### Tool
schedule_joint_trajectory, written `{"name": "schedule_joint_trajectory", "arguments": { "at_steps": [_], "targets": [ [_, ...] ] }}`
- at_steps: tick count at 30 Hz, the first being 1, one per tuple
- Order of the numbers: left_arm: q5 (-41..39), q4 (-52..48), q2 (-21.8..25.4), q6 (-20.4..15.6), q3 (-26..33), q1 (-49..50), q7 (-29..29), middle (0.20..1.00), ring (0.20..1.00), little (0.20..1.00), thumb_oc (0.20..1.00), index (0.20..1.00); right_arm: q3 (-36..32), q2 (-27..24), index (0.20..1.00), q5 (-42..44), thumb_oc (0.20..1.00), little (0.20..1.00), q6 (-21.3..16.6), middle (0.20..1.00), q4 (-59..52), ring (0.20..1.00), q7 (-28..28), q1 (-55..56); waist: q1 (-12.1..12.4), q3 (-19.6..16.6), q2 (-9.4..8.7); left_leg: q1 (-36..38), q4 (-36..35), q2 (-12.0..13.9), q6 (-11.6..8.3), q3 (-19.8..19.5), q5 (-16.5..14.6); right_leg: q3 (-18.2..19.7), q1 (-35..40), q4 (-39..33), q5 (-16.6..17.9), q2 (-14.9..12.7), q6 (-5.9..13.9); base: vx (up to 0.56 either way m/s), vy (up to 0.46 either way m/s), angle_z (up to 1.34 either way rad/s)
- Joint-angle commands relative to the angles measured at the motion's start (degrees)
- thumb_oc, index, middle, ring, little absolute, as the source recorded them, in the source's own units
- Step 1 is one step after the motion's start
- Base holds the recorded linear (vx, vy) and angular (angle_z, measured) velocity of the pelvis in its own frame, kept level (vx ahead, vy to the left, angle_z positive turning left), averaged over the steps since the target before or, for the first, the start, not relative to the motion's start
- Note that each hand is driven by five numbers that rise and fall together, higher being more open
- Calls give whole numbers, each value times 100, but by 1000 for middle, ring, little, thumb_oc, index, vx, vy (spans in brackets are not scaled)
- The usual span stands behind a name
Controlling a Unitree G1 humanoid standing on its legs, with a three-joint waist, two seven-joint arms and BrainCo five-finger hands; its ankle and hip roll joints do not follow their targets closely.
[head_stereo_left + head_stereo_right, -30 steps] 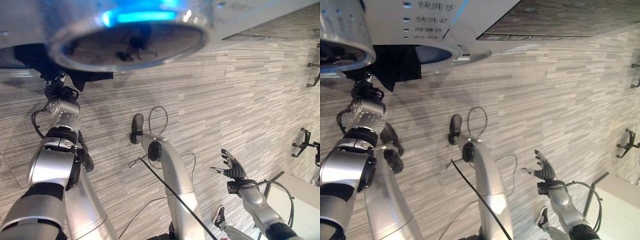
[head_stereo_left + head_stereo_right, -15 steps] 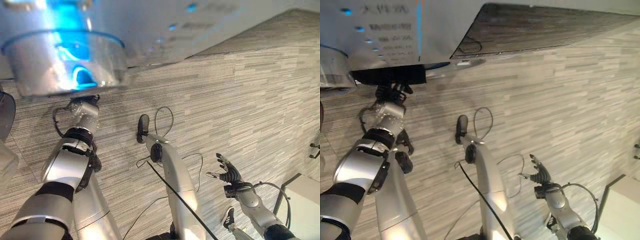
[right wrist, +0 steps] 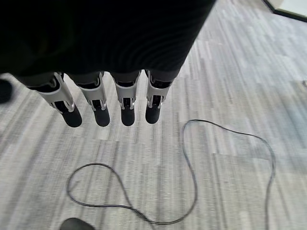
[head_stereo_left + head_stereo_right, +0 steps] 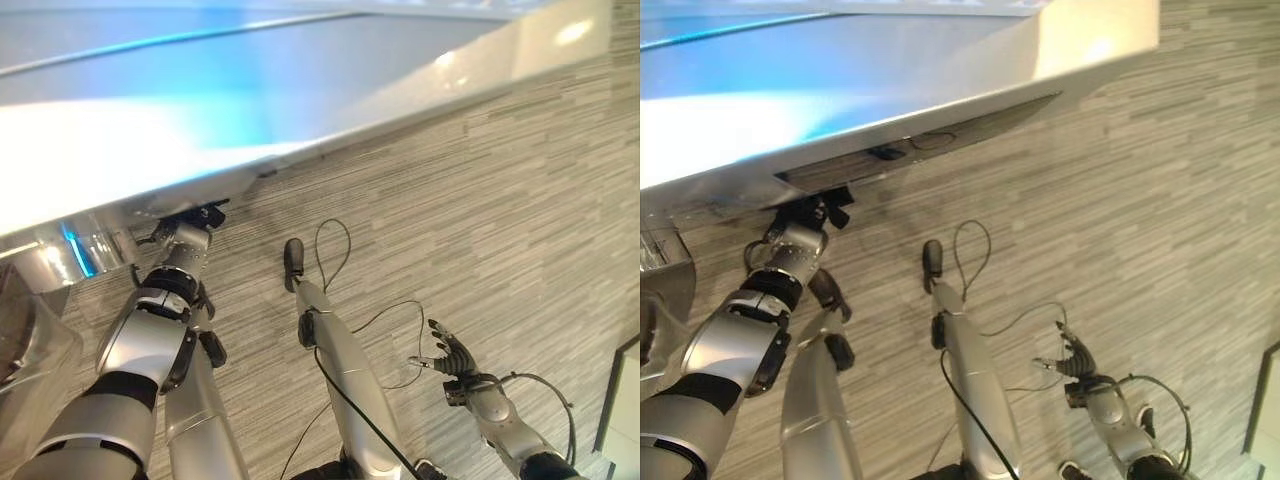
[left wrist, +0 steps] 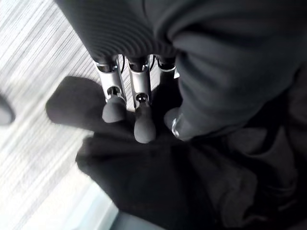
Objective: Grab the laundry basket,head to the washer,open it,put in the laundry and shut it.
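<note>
Left hand (image 5: 139,112) fingers curled into dark laundry (image 5: 201,191) at washer (image 4: 250,110); cloth soft, light, bunches easily. Right hand (image 3: 112,103) fingers straight, empty, over floor (image 3: 230,86).

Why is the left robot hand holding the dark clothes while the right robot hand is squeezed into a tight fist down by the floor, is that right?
Not quite. The right robot hand is not a fist: the right wrist view shows its fingers straight and holding nothing above the striped floor. The rest is right: the left wrist view shows the left robot hand on the dark clothes.
</note>
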Motion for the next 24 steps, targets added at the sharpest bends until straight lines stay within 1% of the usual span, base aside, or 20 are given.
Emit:
{"name": "schedule_joint_trajectory", "arguments": {
  "at_steps": [1,2,4,6,7,8,9,10,12,14,16,20,21,24],
  "targets": [
    [1112,-1862,701,-1628,-223,-2055,-841,1000,1000,1000,1000,1000,-206,-426,1000,12,1000,1000,-35,1000,-217,1000,-170,356,-150,-148,422,320,495,311,-421,-884,-664,78,203,418,-289,-41,706,14,8,8],
    [1152,-1735,728,-1629,-199,-2058,-746,1000,1000,1000,1000,1000,-181,-433,1000,-27,1000,1000,-44,1000,-253,1000,-188,351,-150,-139,415,329,456,328,-427,-863,-658,80,201,367,-275,-50,707,0,0,0],
    [1328,-1287,868,-1496,-250,-2182,-633,1000,1000,1000,1000,1000,-102,-476,1000,-75,1000,1000,-49,1000,-290,1000,-186,358,-157,-133,408,276,435,342,-439,-834,-621,92,188,253,-210,-61,714,3,8,-7],
    [1439,-834,944,-1387,-127,-2266,-603,1000,1000,1000,1000,1000,13,-524,1000,-142,1000,1000,-99,1000,-329,1000,-180,341,-173,-135,378,211,391,350,-448,-805,-602,93,156,80,-94,-64,740,0,0,0],
    [1392,-731,910,-1398,-27,-2264,-579,1000,1000,1000,1000,1000,58,-555,1000,-203,1000,1000,-108,1000,-361,1000,-163,358,-175,-133,358,170,385,350,-455,-794,-598,91,138,12,-53,-76,748,0,0,0],
    [1515,-491,826,-1423,149,-2268,-458,1000,1000,1000,1000,1000,84,-584,1000,-268,1000,1000,-136,1000,-392,1000,-220,414,-192,-154,323,79,318,333,-480,-778,-546,80,100,-121,10,-80,752,0,0,0],
    [1533,-490,816,-1425,158,-2268,-445,1000,1000,1000,1000,1000,80,-590,1000,-274,1000,1000,-136,1000,-397,1000,-225,423,-197,-167,333,70,307,330,-480,-779,-535,78,93,-133,20,-83,752,9,-35,-5],
    [1613,-326,693,-1417,282,-2209,-370,1000,1000,1000,1000,1000,59,-586,1000,-267,1000,1000,-157,1000,-387,1000,-267,495,-207,-182,290,-24,274,295,-486,-802,-502,66,67,-224,59,-91,748,0,0,0],
    [1726,-259,625,-1392,292,-2194,-327,1000,1000,1000,1000,1000,55,-566,1000,-266,1000,1000,-165,1000,-313,1000,-303,520,-217,-210,301,-82,245,280,-495,-833,-453,44,41,-255,82,-102,748,2,-4,2],
    [1977,-39,602,-1255,251,-2099,-345,1000,1000,1000,1000,1000,37,-574,1000,-285,1000,1000,-179,1000,-271,1000,-348,550,-201,-223,304,-142,211,251,-494,-851,-417,37,19,-306,111,-124,748,4,-1,5],
    [2015,67,538,-1195,284,-1976,-349,1000,1000,1000,1000,1000,39,-574,1000,-281,1000,1000,-194,1000,-292,1000,-360,540,-171,-245,320,-152,141,231,-498,-857,-382,39,2,-333,139,-143,748,2,18,6],
    [1972,78,431,-1120,448,-1554,-513,1000,1000,1000,1000,1000,113,-568,1000,-220,1000,1000,-221,1000,-300,1000,-331,456,-71,-295,418,-72,-135,170,-511,-858,-239,34,1,-327,152,-196,756,2,4,-1],
    [2034,144,340,-1001,480,-1305,-610,1000,1000,1000,1000,1000,174,-568,1000,-237,1000,1000,-210,1000,-264,1000,-318,372,-17,-284,474,21,-286,127,-528,-854,-162,19,49,-358,162,-225,760,0,0,0],
    [2194,294,313,-891,487,-1148,-697,1000,1000,1000,1000,1000,212,-608,1000,-292,1000,1000,-188,1000,-283,1000,-332,323,21,-269,502,170,-489,79,-555,-827,-71,7,129,-421,183,-250,776,-7,11,4]
  ]
}}
